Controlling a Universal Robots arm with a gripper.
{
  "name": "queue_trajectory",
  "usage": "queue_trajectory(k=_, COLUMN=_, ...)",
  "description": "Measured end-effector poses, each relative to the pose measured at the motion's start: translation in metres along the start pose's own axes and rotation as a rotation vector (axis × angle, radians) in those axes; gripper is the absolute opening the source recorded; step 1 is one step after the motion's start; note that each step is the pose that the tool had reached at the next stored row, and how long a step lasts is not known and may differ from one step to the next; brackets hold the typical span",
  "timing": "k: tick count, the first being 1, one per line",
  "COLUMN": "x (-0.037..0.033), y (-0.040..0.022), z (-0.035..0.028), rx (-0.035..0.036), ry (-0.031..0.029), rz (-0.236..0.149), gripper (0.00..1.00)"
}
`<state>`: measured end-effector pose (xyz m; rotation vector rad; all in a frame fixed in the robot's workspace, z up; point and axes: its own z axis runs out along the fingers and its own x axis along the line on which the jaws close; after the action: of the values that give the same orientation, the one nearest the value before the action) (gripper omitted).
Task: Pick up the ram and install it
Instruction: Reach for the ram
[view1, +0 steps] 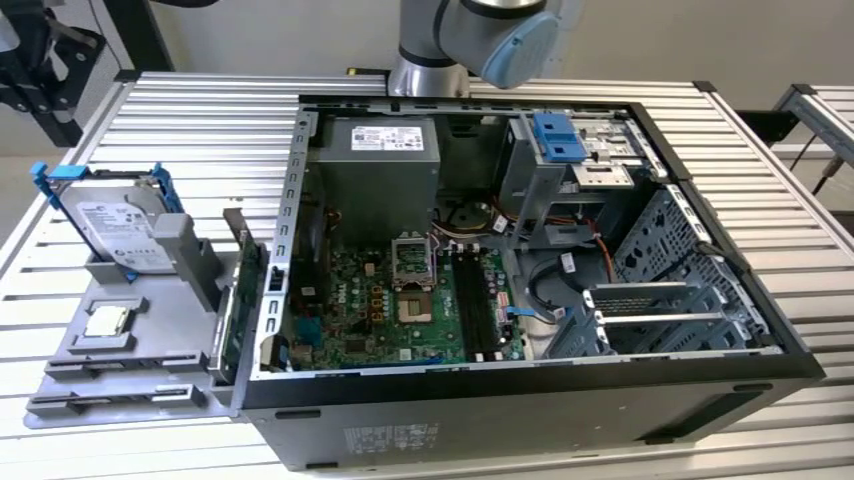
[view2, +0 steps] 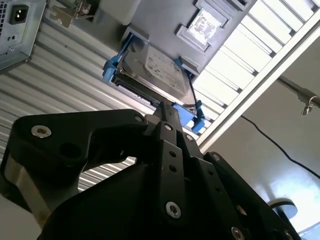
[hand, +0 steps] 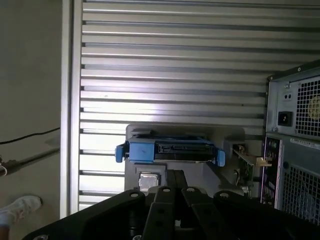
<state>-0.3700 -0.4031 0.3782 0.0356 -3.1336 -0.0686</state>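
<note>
Currently: ram (view1: 243, 250), slim dark strip, edge-on in grey rack (view1: 154, 335) beside computer case (view1: 534, 420) (exterior view's left). Jaws closed together, holding nothing, pointed toward hard drive (hand: 172, 149).

**Slatted metal bench (view1: 187, 130) and its load.** An open computer case (view1: 534, 410) lies on its side across the middle of the bench, open face upward, and reaches toward the edge at the exterior view's right. A grey fixture tray (view1: 127, 375) rests flat just beside the case, near the bench edge at the exterior view's left.
</note>
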Motion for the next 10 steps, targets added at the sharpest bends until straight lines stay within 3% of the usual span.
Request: queue_trajectory(k=10, x=0.0006, y=-0.0273, z=-0.0004, rx=0.0001, ry=0.0001, rz=0.000, gripper=0.00)
